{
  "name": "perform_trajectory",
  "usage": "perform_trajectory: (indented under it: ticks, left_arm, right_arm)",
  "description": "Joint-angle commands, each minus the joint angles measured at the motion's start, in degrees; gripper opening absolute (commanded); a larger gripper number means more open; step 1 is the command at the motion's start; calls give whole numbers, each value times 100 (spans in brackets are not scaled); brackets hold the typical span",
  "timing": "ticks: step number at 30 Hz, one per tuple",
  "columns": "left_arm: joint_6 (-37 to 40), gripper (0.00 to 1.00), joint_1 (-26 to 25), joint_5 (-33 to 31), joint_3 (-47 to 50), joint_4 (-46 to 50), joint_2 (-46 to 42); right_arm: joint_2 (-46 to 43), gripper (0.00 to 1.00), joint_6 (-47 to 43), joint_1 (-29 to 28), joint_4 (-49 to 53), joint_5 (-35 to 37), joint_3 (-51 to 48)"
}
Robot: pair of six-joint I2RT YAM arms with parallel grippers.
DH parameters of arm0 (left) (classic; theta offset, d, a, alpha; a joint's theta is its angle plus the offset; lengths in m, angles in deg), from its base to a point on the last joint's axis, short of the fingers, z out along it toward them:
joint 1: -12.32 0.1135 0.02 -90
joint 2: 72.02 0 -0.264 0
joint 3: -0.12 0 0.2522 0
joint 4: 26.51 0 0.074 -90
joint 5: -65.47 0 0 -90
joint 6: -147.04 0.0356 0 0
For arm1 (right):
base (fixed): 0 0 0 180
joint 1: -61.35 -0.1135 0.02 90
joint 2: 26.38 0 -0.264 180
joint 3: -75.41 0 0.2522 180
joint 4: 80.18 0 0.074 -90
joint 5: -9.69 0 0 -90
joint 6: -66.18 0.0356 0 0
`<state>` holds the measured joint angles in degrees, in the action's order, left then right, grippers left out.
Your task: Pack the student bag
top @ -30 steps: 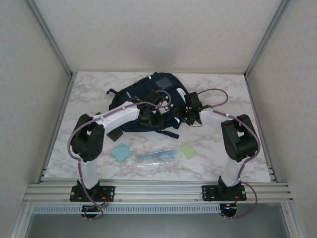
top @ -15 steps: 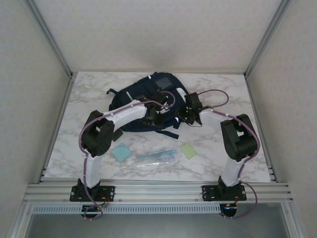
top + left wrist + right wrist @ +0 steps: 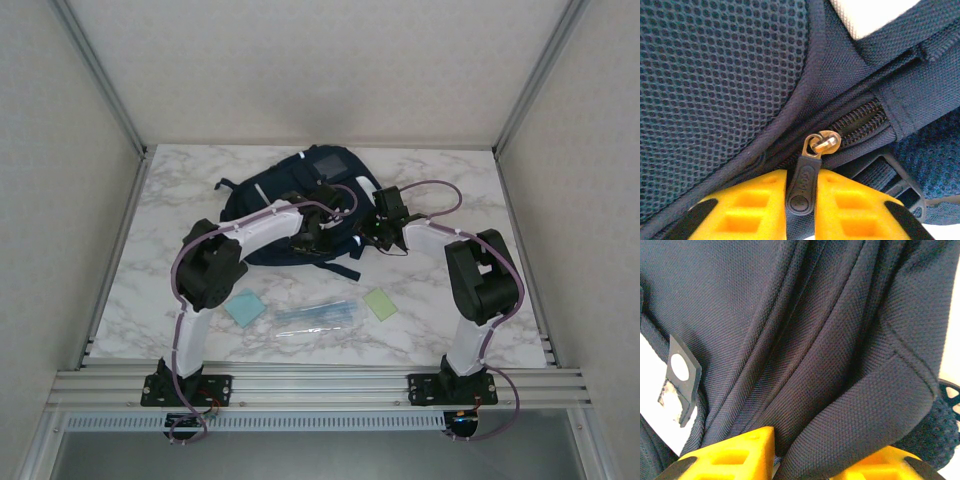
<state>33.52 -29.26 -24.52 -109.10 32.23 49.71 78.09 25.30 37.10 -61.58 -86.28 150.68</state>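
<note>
Left elbow (image 3: 210, 275) nearer the student bag (image 3: 252, 192), left jaws tight on its zipper pull (image 3: 801, 187), right jaws tight on its fabric (image 3: 840, 405).

Left claw (image 3: 801, 174) tight on zipper pull (image 3: 800, 194)

This is a robotics lab test cell, not a lived-in room. It is a booth of plain pale wall panels (image 3: 320, 70) framed by aluminium extrusion posts (image 3: 97, 75), with a marble-patterned tabletop (image 3: 180, 190) inside. A left arm (image 3: 255, 225) and a right arm (image 3: 485, 280) are bolted to a slotted aluminium rail (image 3: 320, 385), with purple cables (image 3: 432, 182) looping along them.
</note>
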Motion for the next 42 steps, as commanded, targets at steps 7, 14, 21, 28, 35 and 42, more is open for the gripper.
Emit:
perform_trajectory:
  ticks: [7, 14, 21, 28, 35, 42]
  left_arm:
    - [157, 0, -7, 6, 122, -22, -16]
    - [568, 0, 137, -428, 175, 428, -241]
    - [763, 0, 562, -413, 838, 491, -643]
    - [912, 0, 773, -723, 1132, 580, -954]
    - [1213, 0, 818, -832, 1321, 909, -1381]
    - [1847, 0, 818, -288, 929, 1062, -1171]
  right_arm:
    - [232, 20, 36, -18, 57, 118, 24]
    - [379, 0, 143, 30, 454, 580, 308]
    - [298, 0, 280, 288, 230, 765, 150]
    - [336, 0, 181, 474, 339, 867, 267]
    - [421, 0, -158, 888, 538, 863, 613]
    - [588, 0, -678, 1012, 616, 374, 1136]
